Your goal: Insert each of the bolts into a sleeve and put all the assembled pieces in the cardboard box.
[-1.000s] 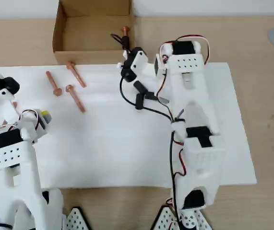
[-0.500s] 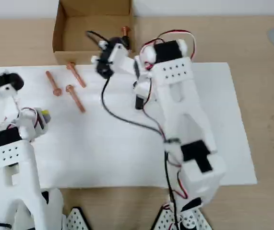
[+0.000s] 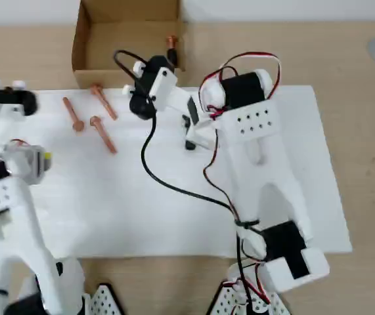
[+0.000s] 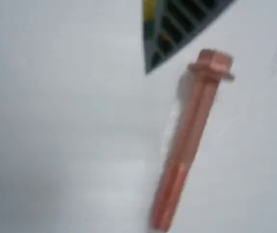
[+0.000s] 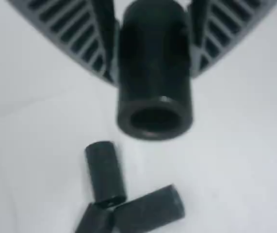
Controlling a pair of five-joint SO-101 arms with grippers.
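Right gripper [image 5: 154, 70] clamps a black sleeve [image 5: 154, 114] above loose sleeves [image 5: 106, 170].

The room is bright and evenly lit, it seems from above. In the high view the white sheet [image 3: 141, 197] is almost glaring, and the arms leave only weak, soft shadows on it. The table [image 3: 358, 72] looks matte, with no reflections. The cardboard box [image 3: 79, 46] holds a mild shade along its inner walls. In the left wrist view the bolt [image 4: 191, 141] throws a pale shadow just beside its shaft, and the sheet turns grey toward one corner. In the right wrist view the sleeve [image 5: 154, 73] carries one small glint on its rim, and the sheet is whiter near the loose sleeves [image 5: 105, 170].
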